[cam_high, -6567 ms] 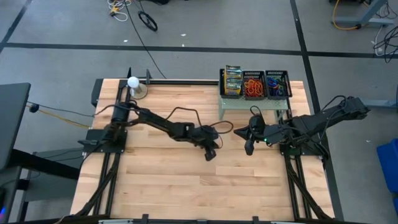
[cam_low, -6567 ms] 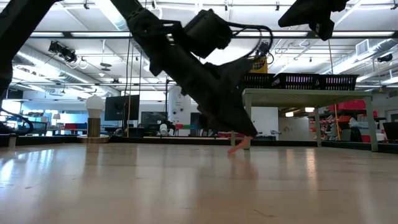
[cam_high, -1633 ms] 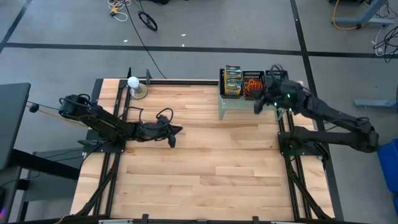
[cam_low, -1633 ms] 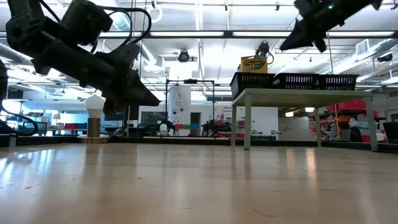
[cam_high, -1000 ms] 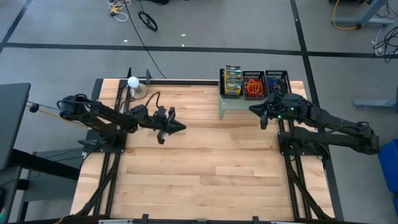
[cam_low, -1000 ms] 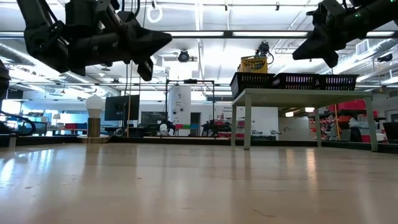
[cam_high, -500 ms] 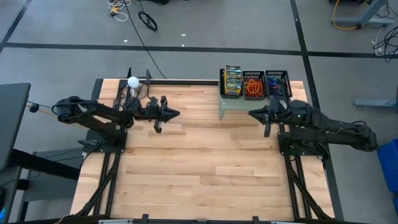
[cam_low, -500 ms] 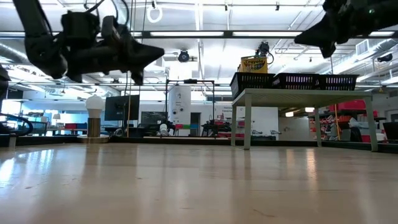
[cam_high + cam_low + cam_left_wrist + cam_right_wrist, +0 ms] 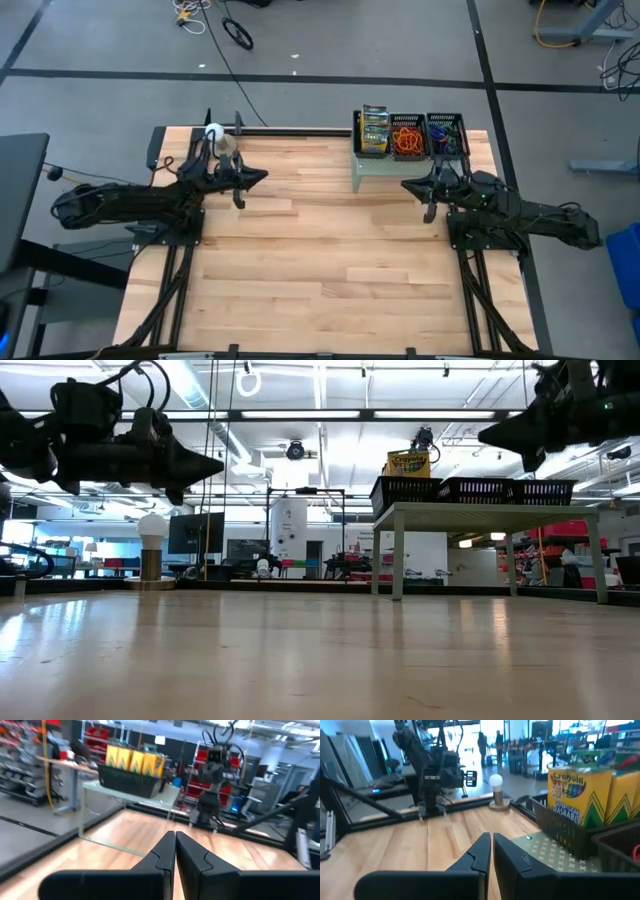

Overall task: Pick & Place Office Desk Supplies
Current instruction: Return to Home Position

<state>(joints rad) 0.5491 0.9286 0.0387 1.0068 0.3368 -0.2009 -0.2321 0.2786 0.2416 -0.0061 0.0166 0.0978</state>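
I judge collision the main risk. The left gripper (image 9: 262,178), fingers together, hangs near the white ball on a stand (image 9: 214,131) at 11 o'clock. The right gripper (image 9: 404,184), also closed, is near the pale green perforated shelf (image 9: 385,166) at 1 o'clock. On the shelf I count three black mesh trays (image 9: 407,117) and at least three yellow-and-green crayon boxes (image 9: 374,130). The tangled rubber-band loops (image 9: 406,139) are uncountable.

Three black mesh trays (image 9: 475,491) hold crayon boxes (image 9: 374,130) and rubber bands (image 9: 406,140).
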